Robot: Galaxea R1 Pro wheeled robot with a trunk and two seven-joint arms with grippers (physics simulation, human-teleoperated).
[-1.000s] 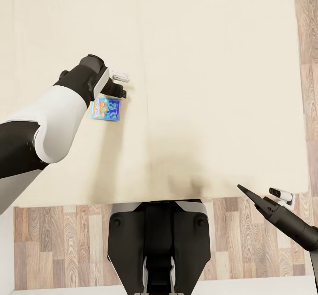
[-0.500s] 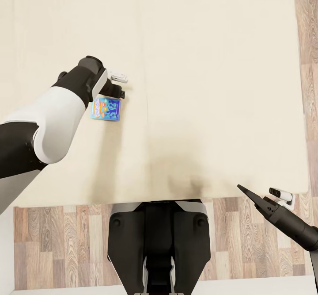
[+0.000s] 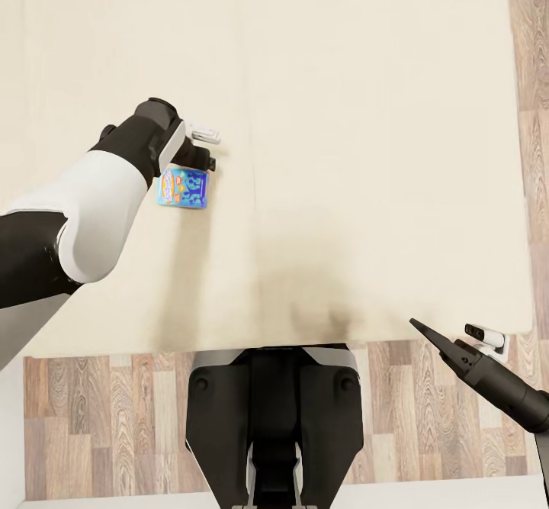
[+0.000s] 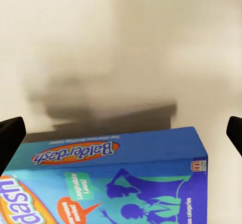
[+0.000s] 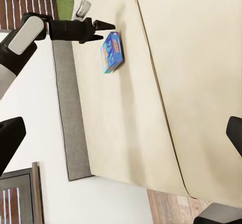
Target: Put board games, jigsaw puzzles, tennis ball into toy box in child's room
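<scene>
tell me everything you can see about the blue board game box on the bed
The board game is a small, mostly blue printed box that looks like cardboard, with "Balderdash" in an orange oval on its side and purple silhouettes over teal on its lid. It is closed and lies flat on the beige bed. The left gripper hangs just above its far edge with jaws spread wide; actual contact cannot be told.

Wood-plank floor at the near edge, white wall, perhaps a window beyond
</scene>
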